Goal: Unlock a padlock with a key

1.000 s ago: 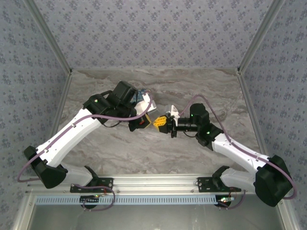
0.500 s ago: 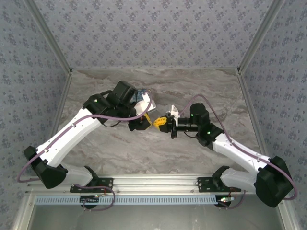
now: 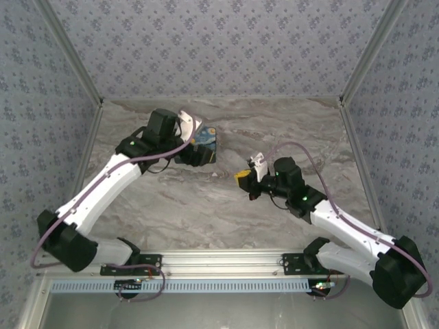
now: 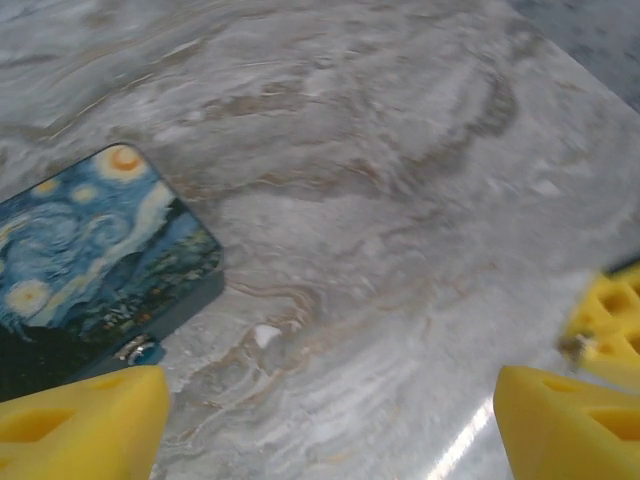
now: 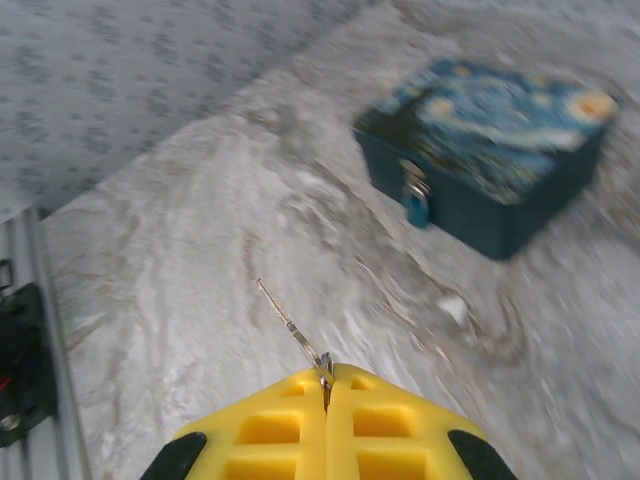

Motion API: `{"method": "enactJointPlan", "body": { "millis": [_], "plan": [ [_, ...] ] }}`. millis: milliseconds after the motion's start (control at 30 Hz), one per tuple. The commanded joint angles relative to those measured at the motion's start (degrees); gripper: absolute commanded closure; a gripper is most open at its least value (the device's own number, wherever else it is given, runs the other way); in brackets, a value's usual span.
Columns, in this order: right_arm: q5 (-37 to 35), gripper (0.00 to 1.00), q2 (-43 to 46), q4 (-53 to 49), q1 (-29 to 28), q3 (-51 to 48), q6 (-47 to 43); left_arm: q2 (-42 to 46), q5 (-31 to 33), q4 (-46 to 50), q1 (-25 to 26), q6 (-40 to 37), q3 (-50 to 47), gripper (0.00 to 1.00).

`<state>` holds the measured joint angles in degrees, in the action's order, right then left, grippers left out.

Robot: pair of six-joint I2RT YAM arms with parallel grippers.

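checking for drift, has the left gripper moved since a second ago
Yes. The left gripper has pulled back toward the far left, away from the right gripper and up beside the painted box.

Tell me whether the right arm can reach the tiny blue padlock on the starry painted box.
Probably yes: the tiny blue padlock faces the right gripper, only bare marble table between them.

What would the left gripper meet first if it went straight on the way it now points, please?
Most likely bare table: the open left gripper aims between the painted box and the right gripper, touching neither, though depth is unclear.
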<state>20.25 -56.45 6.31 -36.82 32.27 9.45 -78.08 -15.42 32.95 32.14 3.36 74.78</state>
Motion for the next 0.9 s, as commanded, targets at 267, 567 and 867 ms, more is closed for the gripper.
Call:
{"method": "enactJointPlan", "body": {
  "millis": [267, 567, 867],
  "plan": [
    [-19.1, 1.00, 13.6, -13.8, -0.3, -6.5, 17.7, -25.0, 4.2, -7.5, -1.6, 15.2, 11.0, 0.23],
    [-21.1, 1.00, 20.0, -19.0, -0.7, -9.4, 21.4, -35.1, 3.4, -9.5, -1.6, 14.3, 17.7, 0.23],
    [-24.0, 1.00, 20.2, -22.3, -0.9, -8.5, 22.1, -38.9, 2.2, -6.8, -1.1, 13.5, 18.7, 0.25]
  ]
}}
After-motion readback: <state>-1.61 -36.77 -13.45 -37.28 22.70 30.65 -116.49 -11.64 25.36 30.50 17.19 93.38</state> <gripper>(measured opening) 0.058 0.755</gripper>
